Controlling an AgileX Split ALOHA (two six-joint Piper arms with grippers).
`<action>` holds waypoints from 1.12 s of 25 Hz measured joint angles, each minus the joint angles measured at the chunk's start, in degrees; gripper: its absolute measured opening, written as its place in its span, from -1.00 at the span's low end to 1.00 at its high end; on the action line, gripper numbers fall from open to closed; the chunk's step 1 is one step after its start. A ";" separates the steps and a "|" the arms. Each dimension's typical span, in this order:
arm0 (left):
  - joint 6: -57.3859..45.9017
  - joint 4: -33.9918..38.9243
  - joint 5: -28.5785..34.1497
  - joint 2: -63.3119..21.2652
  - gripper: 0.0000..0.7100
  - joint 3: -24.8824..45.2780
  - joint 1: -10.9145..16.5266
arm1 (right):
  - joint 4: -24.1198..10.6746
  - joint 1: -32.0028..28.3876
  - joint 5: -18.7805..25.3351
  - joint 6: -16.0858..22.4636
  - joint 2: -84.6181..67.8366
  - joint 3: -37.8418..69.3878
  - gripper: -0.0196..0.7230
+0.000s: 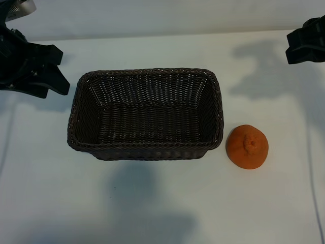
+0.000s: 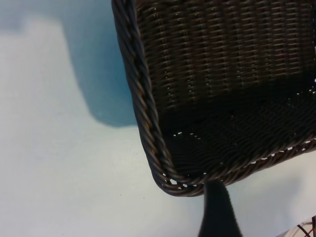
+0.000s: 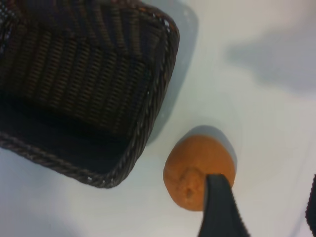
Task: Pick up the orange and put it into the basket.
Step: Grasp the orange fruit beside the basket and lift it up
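The orange [image 1: 247, 146] rests on the white table just off the basket's right front corner, stem dimple up. It shows again in the right wrist view as the orange [image 3: 195, 170], beside a basket corner [image 3: 148, 128]. The dark brown wicker basket [image 1: 76, 109] stands mid-table with nothing in it. My right gripper [image 1: 306, 43] hovers at the far right edge, well behind the fruit and apart from it, open: its fingers [image 3: 219, 210] stand wide with nothing between them. At the far left hangs my left gripper [image 1: 60, 71], open and beside the basket's left end. One of its fingers [image 2: 217, 210] shows near the basket's corner [image 2: 170, 180].
The white tabletop [image 1: 152, 203] stretches bare in front of the basket and around the orange. Arm shadows fall across it at the front and at the back right. A pale wall [image 1: 162, 15] runs behind the table.
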 joint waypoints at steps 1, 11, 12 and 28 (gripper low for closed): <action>0.08 0.00 0.00 0.00 0.40 0.00 0.00 | -0.05 0.00 -0.12 0.00 0.00 0.00 0.19; 1.59 0.00 0.00 0.00 0.40 0.00 0.00 | 0.05 0.00 -1.35 -1.21 0.00 0.00 0.19; 1.64 0.00 0.00 0.00 0.40 0.00 0.00 | 0.05 0.00 -1.29 -1.75 0.00 0.00 0.19; 2.65 0.00 0.00 0.00 0.40 0.00 0.00 | -2.80 0.00 -0.90 -3.02 9.32 0.47 0.19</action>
